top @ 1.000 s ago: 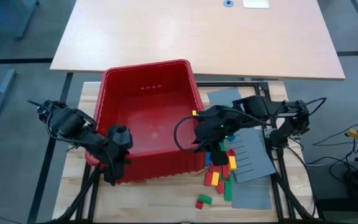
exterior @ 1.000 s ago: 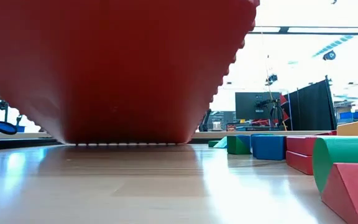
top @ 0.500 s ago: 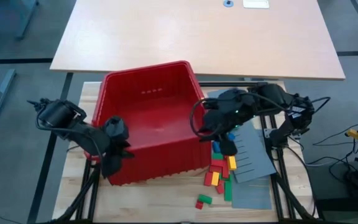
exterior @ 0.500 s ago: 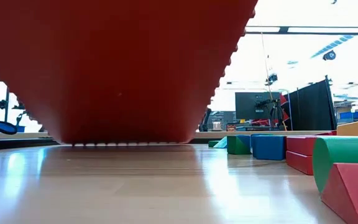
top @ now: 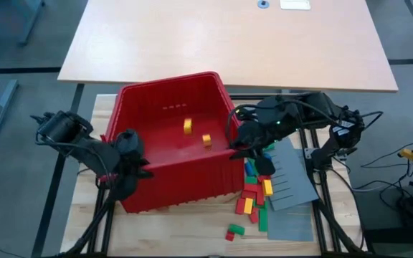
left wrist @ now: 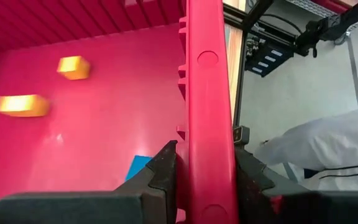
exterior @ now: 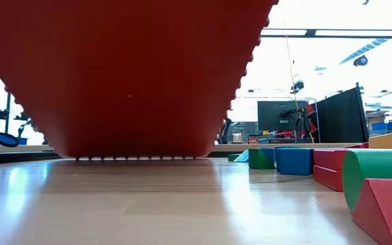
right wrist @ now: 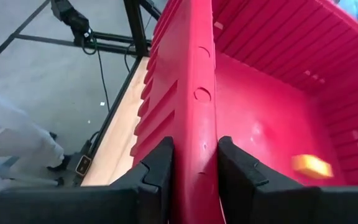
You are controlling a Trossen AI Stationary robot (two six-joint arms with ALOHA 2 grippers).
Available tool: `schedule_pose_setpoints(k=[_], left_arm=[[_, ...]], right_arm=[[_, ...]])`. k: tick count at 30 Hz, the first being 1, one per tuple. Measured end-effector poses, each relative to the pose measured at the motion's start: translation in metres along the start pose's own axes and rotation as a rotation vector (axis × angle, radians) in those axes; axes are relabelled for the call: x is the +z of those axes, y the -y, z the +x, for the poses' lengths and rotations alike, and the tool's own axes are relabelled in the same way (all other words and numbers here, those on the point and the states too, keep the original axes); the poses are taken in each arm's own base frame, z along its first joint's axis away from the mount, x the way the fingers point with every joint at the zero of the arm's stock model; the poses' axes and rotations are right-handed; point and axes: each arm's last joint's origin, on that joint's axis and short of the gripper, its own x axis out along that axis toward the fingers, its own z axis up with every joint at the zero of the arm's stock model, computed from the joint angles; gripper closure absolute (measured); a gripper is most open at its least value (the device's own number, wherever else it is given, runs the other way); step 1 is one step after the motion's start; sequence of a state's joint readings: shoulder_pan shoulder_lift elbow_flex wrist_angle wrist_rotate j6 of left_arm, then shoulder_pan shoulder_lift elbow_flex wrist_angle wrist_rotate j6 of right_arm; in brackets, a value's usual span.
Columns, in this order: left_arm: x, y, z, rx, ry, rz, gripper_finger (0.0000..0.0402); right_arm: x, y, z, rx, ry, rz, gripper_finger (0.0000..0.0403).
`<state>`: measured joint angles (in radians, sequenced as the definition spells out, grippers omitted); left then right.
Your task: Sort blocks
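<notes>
The big red bin (top: 171, 143) is tipped up on the wooden table, and its bottom edge (exterior: 135, 155) meets the tabletop. Inside it lie two yellow blocks (top: 187, 126) (top: 206, 140) and a blue block (left wrist: 143, 169). My left gripper (top: 129, 156) is shut on the bin's front rim, near the left corner. My right gripper (top: 239, 140) is shut on its front rim, near the right corner. A pile of red, yellow, green and blue blocks (top: 253, 195) lies on the table to the right of the bin. My left gripper pinches the bin's front rim between its two fingers. One finger (left wrist: 165, 169) is inside the bin and the other is outside it. My right gripper pinches the bin's front rim in the same way. One finger (right wrist: 238, 165) is inside the bin and the other (right wrist: 157, 163) is outside. The fingers lie across the rim.
Grey slotted panels (top: 291, 175) lie to the right of the block pile. Bigger green, blue and red blocks (exterior: 295, 160) show near the low camera at the right. A long pale table (top: 228, 43) stands beyond. A person's white sleeve (left wrist: 316, 149) shows off to the side.
Both grippers, shut on the bin's front rim, have tipped the bin up further. Two yellow blocks have come into view on the bin's floor.
</notes>
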<state>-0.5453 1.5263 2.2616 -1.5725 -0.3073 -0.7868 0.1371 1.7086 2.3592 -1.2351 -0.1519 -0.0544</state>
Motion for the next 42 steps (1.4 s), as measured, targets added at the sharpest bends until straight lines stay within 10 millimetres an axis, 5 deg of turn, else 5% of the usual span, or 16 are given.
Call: schedule_pose_setpoints(k=[15, 27, 42], left_arm=[[-0.027, 0.011, 0.062, 0.079, -0.245, 0.000, 0.0325], [-0.058, 0.021, 0.090, 0.072, -0.411, 0.013, 0.0323], [-0.089, 0.030, 0.117, 0.075, -0.465, -0.002, 0.0308]], right_arm=[[-0.011, 0.001, 0.024, 0.017, -0.150, 0.067, 0.0298], [0.004, 0.006, 0.003, 0.013, 0.048, 0.069, 0.0271], [0.004, 0.024, -0.011, -0.048, 0.081, 0.098, 0.0291]])
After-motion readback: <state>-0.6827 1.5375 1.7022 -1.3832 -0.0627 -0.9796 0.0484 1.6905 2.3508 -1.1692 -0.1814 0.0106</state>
